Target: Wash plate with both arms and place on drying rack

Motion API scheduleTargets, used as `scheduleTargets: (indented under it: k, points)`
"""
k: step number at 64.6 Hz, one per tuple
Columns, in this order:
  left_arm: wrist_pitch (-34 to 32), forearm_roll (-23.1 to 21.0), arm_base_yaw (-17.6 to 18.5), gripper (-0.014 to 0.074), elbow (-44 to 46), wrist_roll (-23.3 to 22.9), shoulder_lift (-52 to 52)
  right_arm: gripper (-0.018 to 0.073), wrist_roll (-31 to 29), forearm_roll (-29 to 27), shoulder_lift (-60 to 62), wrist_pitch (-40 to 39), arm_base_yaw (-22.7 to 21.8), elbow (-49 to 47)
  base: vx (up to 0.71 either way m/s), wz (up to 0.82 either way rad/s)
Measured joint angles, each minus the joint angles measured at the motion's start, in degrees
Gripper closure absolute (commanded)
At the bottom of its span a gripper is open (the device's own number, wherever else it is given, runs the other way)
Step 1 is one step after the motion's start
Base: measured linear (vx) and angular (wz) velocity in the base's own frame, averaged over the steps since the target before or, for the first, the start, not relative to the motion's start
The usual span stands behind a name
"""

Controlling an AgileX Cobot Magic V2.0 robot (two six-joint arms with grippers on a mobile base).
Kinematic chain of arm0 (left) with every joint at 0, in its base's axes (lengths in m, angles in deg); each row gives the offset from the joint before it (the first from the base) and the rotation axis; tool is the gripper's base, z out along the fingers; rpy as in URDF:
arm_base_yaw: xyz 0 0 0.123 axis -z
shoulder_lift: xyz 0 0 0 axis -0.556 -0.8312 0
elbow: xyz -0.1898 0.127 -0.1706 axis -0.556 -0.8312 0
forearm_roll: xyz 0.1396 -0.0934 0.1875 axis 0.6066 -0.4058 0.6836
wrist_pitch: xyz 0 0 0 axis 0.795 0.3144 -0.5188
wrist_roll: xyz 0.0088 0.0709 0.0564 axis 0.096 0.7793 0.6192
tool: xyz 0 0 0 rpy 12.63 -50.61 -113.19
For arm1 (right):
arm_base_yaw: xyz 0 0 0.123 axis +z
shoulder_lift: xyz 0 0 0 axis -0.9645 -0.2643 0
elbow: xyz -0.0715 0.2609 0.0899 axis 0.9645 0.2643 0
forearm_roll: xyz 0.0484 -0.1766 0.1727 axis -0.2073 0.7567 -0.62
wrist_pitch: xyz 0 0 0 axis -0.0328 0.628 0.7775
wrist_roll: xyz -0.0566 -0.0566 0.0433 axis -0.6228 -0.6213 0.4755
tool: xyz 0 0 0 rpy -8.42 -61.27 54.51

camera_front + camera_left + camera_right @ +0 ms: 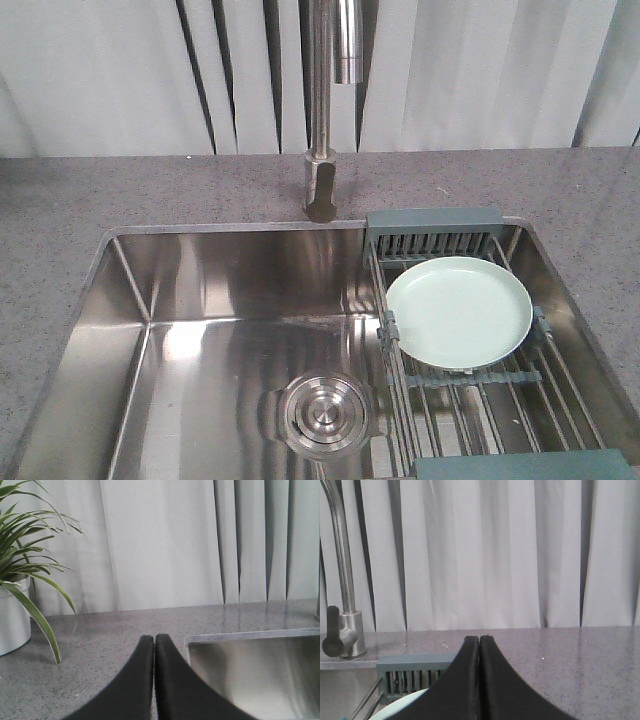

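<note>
The pale mint-green plate (458, 312) lies flat on the drying rack (480, 385), which spans the right side of the steel sink (200, 300). Neither arm shows in the front view. In the left wrist view my left gripper (154, 638) is shut with nothing in it, hovering over the grey counter by the sink's left corner. In the right wrist view my right gripper (479, 639) is shut and empty, above the plate's rim (402, 702) and the rack's grey-blue end piece (412, 667).
A tall steel tap (325, 110) rises behind the sink, its lever (332, 632) at the left of the right wrist view. A round drain (325, 412) sits in the basin. A potted plant (15, 595) stands on the counter (60, 220) at the left. White curtains hang behind.
</note>
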Motion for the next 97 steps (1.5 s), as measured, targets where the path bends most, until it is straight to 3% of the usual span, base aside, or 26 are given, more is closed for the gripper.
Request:
scheduleTargets:
  k: [24, 97]
  points:
    - [0.0, 0.0, 0.0, 0.0602, 0.0, 0.0, 0.0, 0.0564, 0.0, 7.3, 0.0, -0.6, 0.0, 0.0, 0.00, 0.00]
    - [0.0, 0.0, 0.0, 0.0602, 0.0, 0.0, 0.0, 0.0564, 0.2, 7.1, 0.0, -0.3, 0.0, 0.0, 0.00, 0.00]
